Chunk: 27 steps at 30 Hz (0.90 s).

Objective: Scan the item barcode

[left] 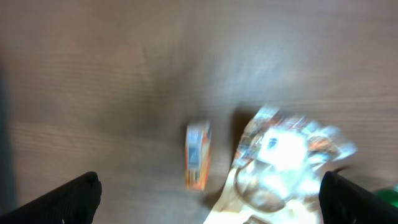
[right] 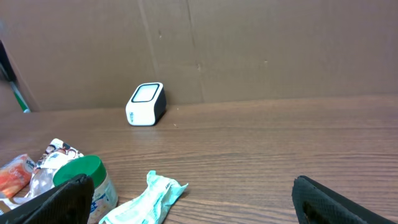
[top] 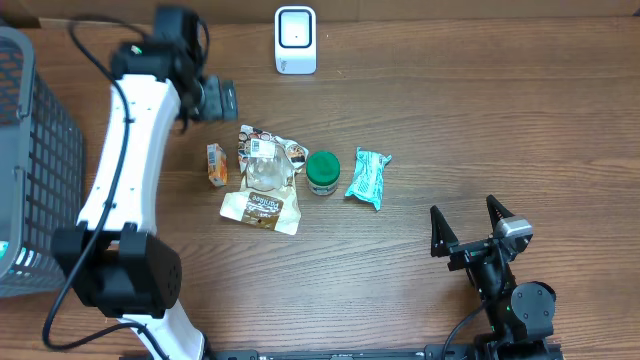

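Left tool (top: 222, 99) open, empty, above desk (top: 450, 120). Orange box (top: 216, 164) lies on desk just robot-side of it, long axis front-to-back; scanner (top: 295, 40) beyond. Right tool (top: 466, 212) open, well apart; left arm nearer.

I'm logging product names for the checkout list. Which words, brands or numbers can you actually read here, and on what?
None reads clearly.
Brown pouch: white lettering, too small.
Clear packet: white label, blurred.
Orange box: print too small.
Green-lidded jar, teal packet, white scanner: no legible text.
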Each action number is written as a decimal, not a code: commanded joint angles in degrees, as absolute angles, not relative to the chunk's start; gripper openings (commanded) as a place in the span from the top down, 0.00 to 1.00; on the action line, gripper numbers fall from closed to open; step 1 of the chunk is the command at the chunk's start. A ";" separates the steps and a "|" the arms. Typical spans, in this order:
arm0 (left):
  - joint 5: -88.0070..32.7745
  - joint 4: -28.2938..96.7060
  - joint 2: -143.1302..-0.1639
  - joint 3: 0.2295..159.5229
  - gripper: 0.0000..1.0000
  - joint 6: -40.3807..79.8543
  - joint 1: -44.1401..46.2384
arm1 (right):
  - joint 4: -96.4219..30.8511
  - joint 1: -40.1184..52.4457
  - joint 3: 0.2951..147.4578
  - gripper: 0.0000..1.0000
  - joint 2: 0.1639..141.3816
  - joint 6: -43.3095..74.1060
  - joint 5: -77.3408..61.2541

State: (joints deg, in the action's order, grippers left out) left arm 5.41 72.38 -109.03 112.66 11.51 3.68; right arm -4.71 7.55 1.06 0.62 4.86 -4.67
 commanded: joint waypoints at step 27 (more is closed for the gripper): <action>15.07 96.79 -106.74 145.34 0.07 28.80 -37.15 | -4.40 7.77 0.45 0.00 0.16 4.64 -4.80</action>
